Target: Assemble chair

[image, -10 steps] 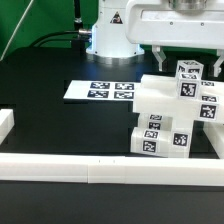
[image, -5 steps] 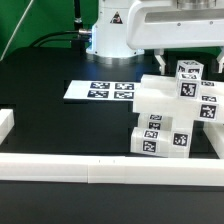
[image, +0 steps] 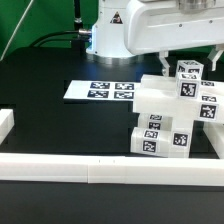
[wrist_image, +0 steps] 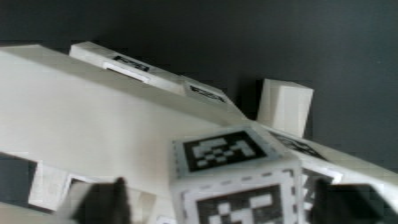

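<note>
- The chair — a blocky white assembly bearing black-and-white tags — was positioned on the black surface, toward the exterior view's right.
- The chair was located just behind the long white border bar that was laid across the front edge of the surface.
- A tagged block was seen at the top of the chair, directly beneath the arm's white wrist housing.
- The fingers were visible in the exterior view; in the wrist view only dark blurred shapes were seen beside the tagged block.
- The fingers were spread, not yet pinching the block.
- The marker board was laid flat on the surface, near the robot base and apart from the chair.
- A short white bar was placed at the exterior view's left edge.
</note>
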Controlling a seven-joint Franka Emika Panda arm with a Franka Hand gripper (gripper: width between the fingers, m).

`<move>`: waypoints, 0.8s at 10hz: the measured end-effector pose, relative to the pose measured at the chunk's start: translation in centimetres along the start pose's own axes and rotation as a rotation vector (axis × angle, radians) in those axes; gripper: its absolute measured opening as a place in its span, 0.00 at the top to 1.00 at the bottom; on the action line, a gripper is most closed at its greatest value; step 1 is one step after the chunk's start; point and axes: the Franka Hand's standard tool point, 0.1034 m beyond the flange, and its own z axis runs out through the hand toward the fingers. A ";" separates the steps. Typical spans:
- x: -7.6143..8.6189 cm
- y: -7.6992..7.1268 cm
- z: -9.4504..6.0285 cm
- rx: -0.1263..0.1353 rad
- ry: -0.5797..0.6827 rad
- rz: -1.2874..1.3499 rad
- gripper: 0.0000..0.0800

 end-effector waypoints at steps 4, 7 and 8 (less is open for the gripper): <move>0.0 0.0 0.0 0.000 0.000 0.000 0.65; 0.0 0.0 0.0 0.002 0.000 0.115 0.65; 0.0 -0.1 0.0 0.002 0.000 0.204 0.64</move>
